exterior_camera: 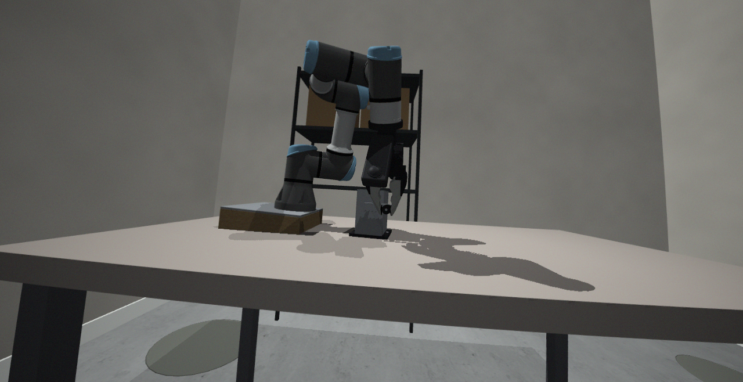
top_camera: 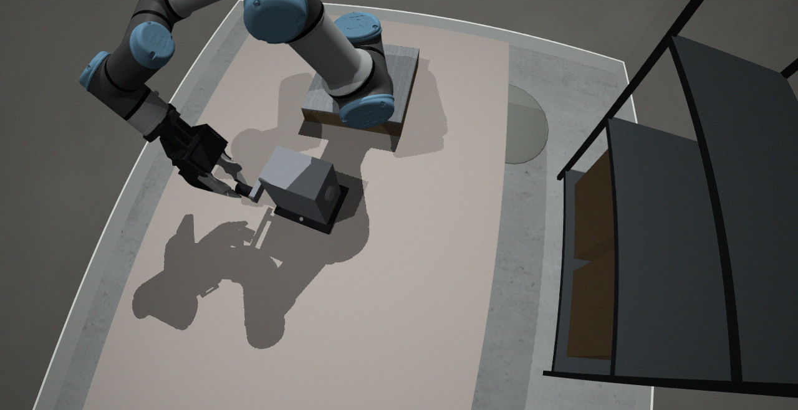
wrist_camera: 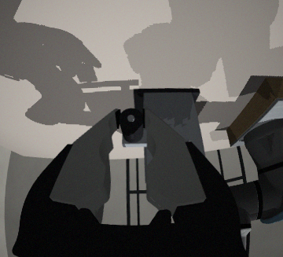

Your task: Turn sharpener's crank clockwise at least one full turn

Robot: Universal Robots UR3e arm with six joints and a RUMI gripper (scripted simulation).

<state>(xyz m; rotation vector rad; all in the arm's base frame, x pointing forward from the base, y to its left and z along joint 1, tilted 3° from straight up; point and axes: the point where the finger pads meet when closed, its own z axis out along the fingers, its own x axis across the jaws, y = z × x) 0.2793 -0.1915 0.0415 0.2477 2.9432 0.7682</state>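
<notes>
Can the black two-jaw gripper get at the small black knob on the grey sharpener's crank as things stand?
Yes, it looks so: the gripper is already shut on the crank knob, one finger on either side, beside the grey box sharpener. Nothing else stands between them on the beige table.

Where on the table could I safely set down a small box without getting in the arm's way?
The widest bare stretch runs from the sharpener toward the table edge farthest from the arm's base block, and along the side facing the shelf rack. It is crowded between block and sharpener, and where the hand grips the crank knob.
</notes>
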